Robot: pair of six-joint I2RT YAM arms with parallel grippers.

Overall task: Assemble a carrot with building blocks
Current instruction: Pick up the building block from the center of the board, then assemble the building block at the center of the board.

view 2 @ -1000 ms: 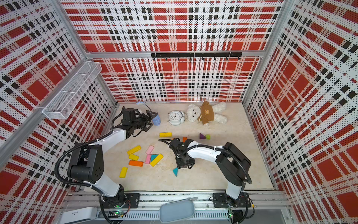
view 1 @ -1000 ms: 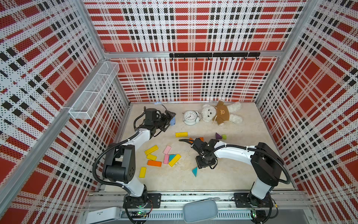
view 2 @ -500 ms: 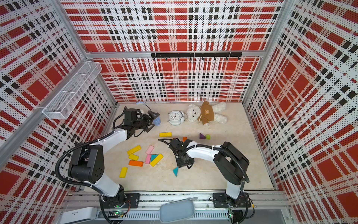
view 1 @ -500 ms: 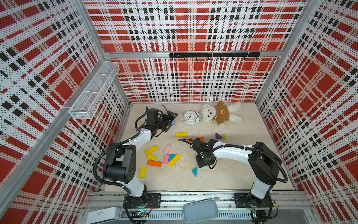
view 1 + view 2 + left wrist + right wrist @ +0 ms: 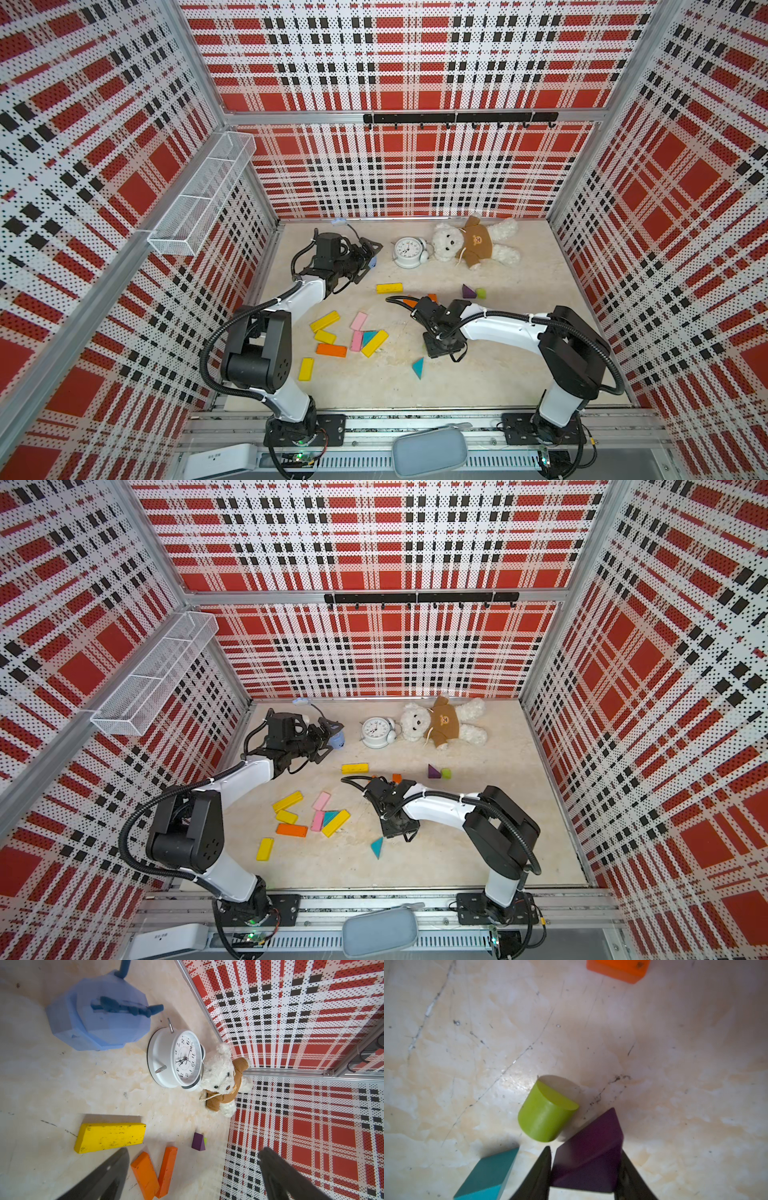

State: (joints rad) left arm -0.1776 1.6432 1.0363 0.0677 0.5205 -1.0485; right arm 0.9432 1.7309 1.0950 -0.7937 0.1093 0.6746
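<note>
The right arm (image 5: 498,328) is stretched low over the middle of the table (image 5: 478,386), and the right gripper (image 5: 584,1150) has both fingers clamped on the flanks of a purple triangle (image 5: 593,1132). That's a grasp, though whether the block has left the surface I cannot tell, and in both top views it hides under the wrist. My read: this is the pick-up of one piece, early in the build. Most of the building blocks (image 5: 353,332) lie loose in a scatter toward the robot's left, and only two orange bars (image 5: 145,1172) lie touching in a narrow V, possibly the carrot's body. The next move, I'd say, calls for a straight lift, because a lime-green stub (image 5: 548,1111) sits just beside the triangle and a teal triangle (image 5: 488,1174) is near on the same side; either could get knocked. Then carry it over to the orange bars and set it down square. The left gripper (image 5: 370,261) hangs near the far wall, fingers spread wide and holding nothing, close to a pale-blue faceted object (image 5: 99,1012). Containers now: the white wire basket (image 5: 195,208) on the left wall has three compartments with nothing visible in any of them. Down on the front rail sits a grey pouch (image 5: 430,451), closed, contents hidden.
</note>
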